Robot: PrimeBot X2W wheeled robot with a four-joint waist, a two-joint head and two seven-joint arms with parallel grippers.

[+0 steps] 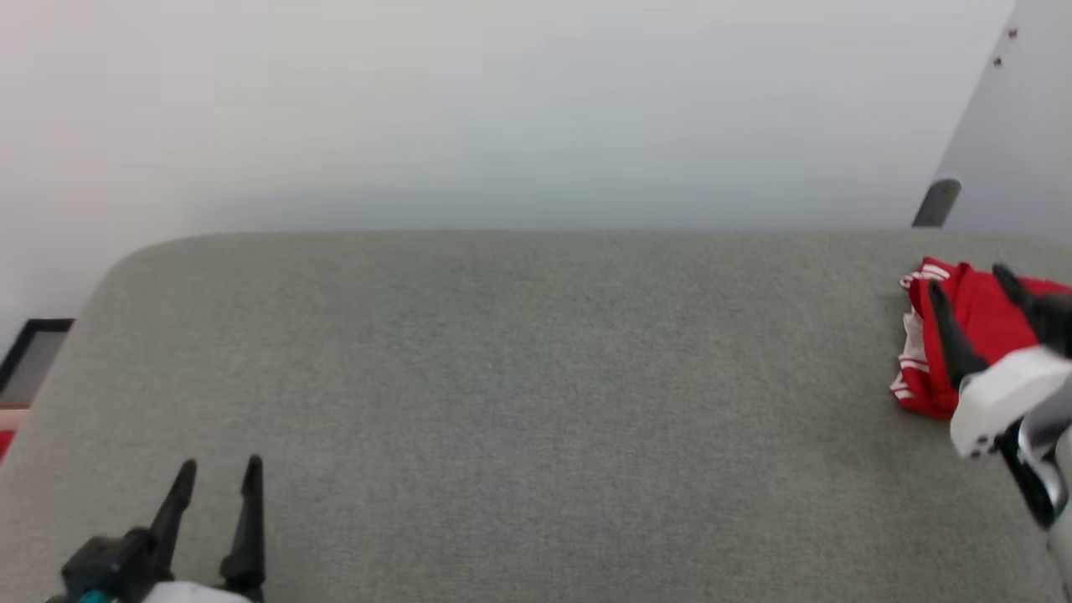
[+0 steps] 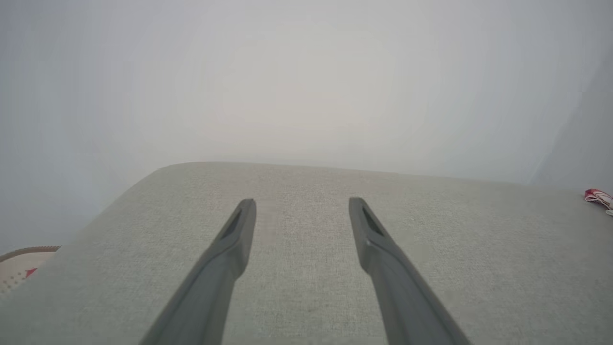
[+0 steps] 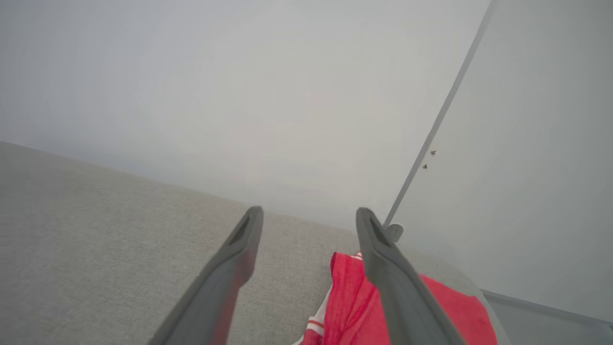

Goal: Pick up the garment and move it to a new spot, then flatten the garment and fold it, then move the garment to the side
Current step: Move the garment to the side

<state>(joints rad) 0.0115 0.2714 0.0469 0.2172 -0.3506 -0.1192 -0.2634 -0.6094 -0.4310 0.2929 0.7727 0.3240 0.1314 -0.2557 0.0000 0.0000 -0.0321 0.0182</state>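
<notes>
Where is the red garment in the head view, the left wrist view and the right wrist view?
Head view: the garment lies at the right edge, behind the fingers of the right claw.
Left wrist view: a small red-and-white bit at the far right edge.
Right wrist view: bottom, right of centre, partly behind one finger.
Shared landmark: the grey padded surface under it, meeting the pale wall.

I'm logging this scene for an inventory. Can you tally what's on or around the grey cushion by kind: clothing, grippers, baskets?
garment: 1
grippers: 2, the left gripper and the right gripper
basket: 1
Total: 4
</notes>
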